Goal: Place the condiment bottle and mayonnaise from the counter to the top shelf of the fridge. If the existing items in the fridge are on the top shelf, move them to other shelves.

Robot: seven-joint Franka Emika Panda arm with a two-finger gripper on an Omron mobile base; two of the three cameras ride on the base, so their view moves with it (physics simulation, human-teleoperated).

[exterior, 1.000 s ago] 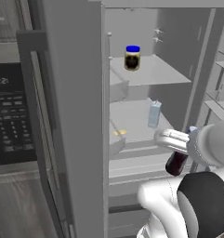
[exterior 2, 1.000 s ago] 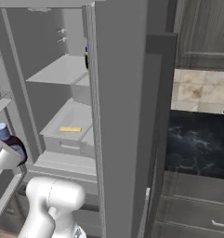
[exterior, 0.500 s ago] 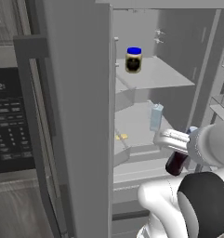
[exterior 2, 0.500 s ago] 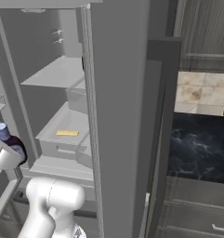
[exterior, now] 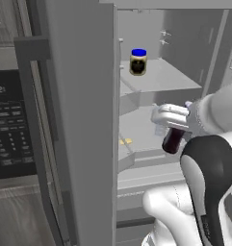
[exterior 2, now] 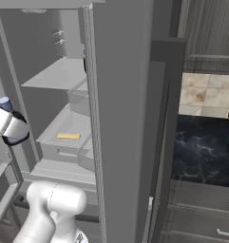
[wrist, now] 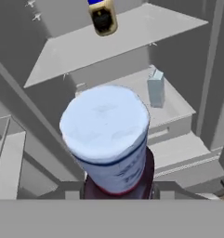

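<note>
My gripper [exterior: 174, 126] is shut on the condiment bottle [exterior: 173, 141], a slim dark maroon bottle held upright in front of the open fridge [exterior: 194, 43], below the level of the top shelf [exterior: 161, 77]. In the hand view its bluish cap [wrist: 104, 132] looms large between my fingers [wrist: 165, 188]. The mayonnaise [exterior: 138, 62], a jar with a blue lid, stands on the top shelf [wrist: 127, 42]. One board lower stand a pale blue pack [wrist: 156, 88] and a flat yellow piece [exterior: 125, 141]. In the right base view, the gripper [exterior 2: 6, 127] is at the far left.
The dark grey fridge door [exterior: 79, 120] stands open at the left, edge-on, with a microwave panel [exterior: 11, 125] behind it. Another door [exterior 2: 130, 118] rises in the middle of the right base view, and the black marble counter [exterior 2: 201, 152] lies to its right. Door bins [exterior 2: 2, 175] sit below the gripper.
The gripper has risen a little with the bottle and drawn nearer the fridge interior. The base views have shifted slightly. The jar, the pack and the yellow piece have stayed put.
</note>
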